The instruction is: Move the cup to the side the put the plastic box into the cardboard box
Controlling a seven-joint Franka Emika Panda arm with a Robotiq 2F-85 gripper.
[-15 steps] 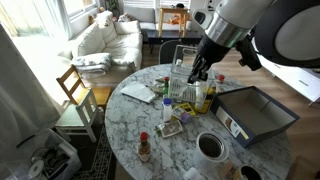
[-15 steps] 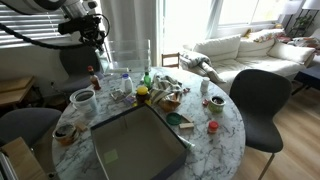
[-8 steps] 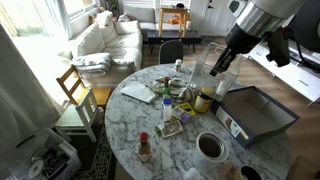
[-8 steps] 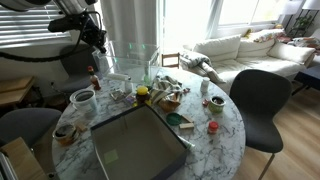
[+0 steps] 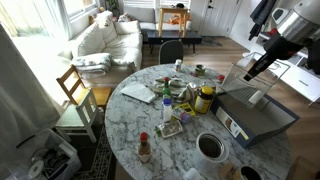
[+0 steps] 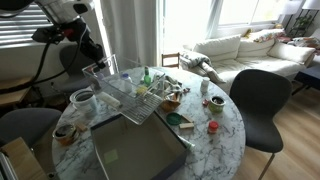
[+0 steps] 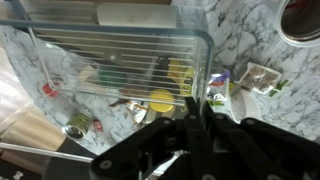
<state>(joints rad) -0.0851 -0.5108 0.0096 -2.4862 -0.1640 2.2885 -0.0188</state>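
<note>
My gripper (image 5: 255,68) is pinching the plastic box (image 5: 236,80) by one wall — it is hanging tilted over the cardboard box (image 5: 265,118) at the table (image 5: 135,120) edge. The small pinch may be slipping, dropping it outside.

wrist view: hand (image 7: 195,118) dark, blurred, fingertip outlines lost; cup (image 7: 303,20) cut by top-right corner; plastic box (image 7: 110,60) walls hard to trace against smeared clutter (image 7: 150,100). exterior view: arm (image 5: 285,25) cut at top edge; small items (image 5: 190,70) at tabletop (image 5: 130,120) far edge too small to name.
</note>
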